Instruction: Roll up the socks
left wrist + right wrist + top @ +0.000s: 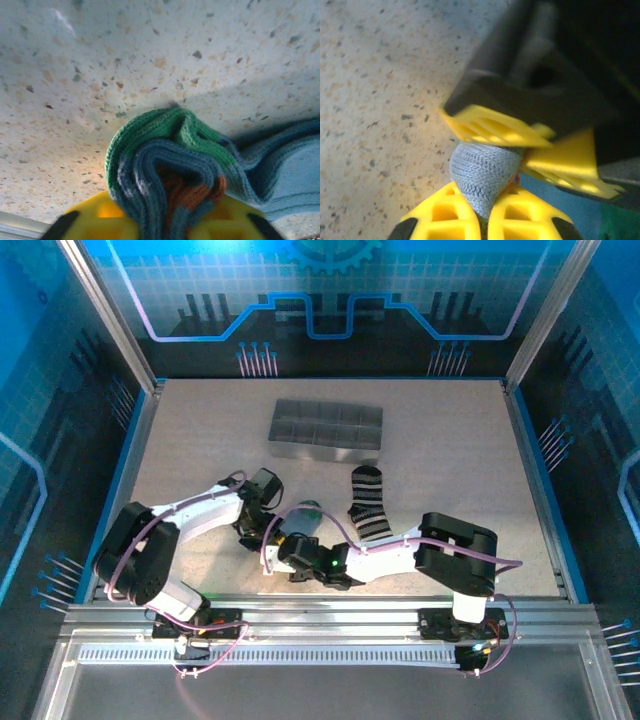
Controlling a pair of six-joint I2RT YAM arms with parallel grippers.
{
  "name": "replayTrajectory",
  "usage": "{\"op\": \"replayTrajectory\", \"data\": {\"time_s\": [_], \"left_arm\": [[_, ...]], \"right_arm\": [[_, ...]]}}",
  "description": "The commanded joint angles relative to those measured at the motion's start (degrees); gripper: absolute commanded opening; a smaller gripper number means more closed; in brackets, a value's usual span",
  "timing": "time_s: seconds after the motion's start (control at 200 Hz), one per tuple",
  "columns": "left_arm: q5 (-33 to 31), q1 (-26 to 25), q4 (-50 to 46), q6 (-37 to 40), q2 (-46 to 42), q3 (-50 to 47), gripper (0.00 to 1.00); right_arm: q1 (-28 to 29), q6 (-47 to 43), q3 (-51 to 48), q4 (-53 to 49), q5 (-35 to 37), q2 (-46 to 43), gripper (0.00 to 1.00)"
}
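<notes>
- Speckled beige table (450, 440) sits inside a booth with blue patterned walls (60, 440); an aluminium rail (330, 615) along the near edge carries both arm bases.
- A grey compartment tray (325, 452) stands toward the far side of the table, well apart from both arms.
- The striped sock (367, 505), black and white, lies flat in front of the tray, its toe toward the tray and its cuff pointing at the right arm's forearm.
- The grey-blue sock (303, 517) lies just left of the striped one, bunched up between the two grippers near the middle of the table.
- The left gripper (262, 532) reaches in from the left. In its wrist view the grey-blue sock (170, 165) is a folded wad, green cuff wrapped over the top, blue folds and an orange patch below.
- That wad runs down between the yellow fingers (100, 220) of the left gripper (165, 227), which stand a narrow way apart; whether they press the fabric, I cannot tell.
- The right gripper (287, 552) reaches in from the right, low over the table.
- In its wrist view the right gripper (482, 217) has its yellow fingers (440, 215) drawn close together, pinching a pale grey knitted end of the grey-blue sock (482, 175).
- Just beyond that pinch, the left gripper's yellow fingers (490, 130) show blurred, touching or nearly touching the same fabric.
</notes>
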Motion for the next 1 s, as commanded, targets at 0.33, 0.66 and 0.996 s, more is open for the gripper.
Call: {"op": "replayTrajectory", "data": {"time_s": [0.33, 0.66, 0.996], "left_arm": [[-2.13, 6.82, -7.52, 3.14, -15.24, 0.25, 0.78], [3.37, 3.77, 2.61, 5.09, -15.33, -3.67, 0.65], [1.65, -2.28, 6.66, 1.95, -9.23, -5.27, 0.64]], "right_arm": [[-8.92, 15.05, -9.96, -5.01, -23.59, -0.05, 0.0], [-18.2, 24.09, -13.36, 0.12, -39.66, 3.32, 0.0], [-21.98, 26.24, -11.42, -1.9, -45.55, 6.89, 0.0]]}}
